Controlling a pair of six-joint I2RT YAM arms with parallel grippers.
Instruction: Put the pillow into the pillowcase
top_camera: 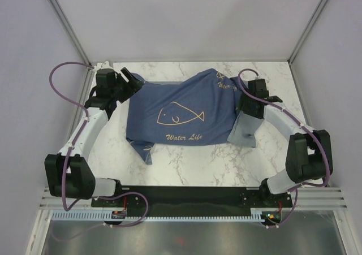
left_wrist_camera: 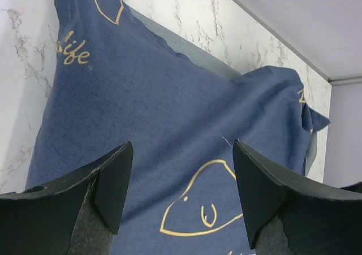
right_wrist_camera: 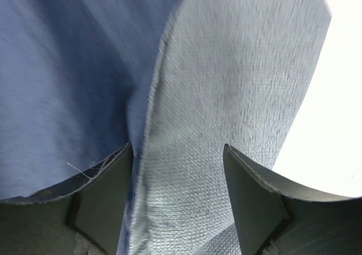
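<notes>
The denim-blue pillowcase [top_camera: 181, 116] with a yellow fish outline and "Water Life" lettering lies spread across the middle of the marble table [top_camera: 186, 167]. Its lighter grey-blue inside shows as a flap [top_camera: 243, 133] at its right end. No cream pillow shows in any view. My left gripper [top_camera: 134, 82] is open and empty at the pillowcase's far left corner, jaws over the blue cloth [left_wrist_camera: 169, 96]. My right gripper [top_camera: 245, 115] is open over the right end. Its jaws straddle the grey-blue flap [right_wrist_camera: 226, 85] beside the blue outer cloth [right_wrist_camera: 62, 68].
Pale walls and metal frame posts [top_camera: 68, 23] enclose the table on the left, back and right. A twisted corner of cloth [top_camera: 144, 150] trails toward the near left. Bare marble shows in front of the pillowcase and along the back edge [top_camera: 169, 67].
</notes>
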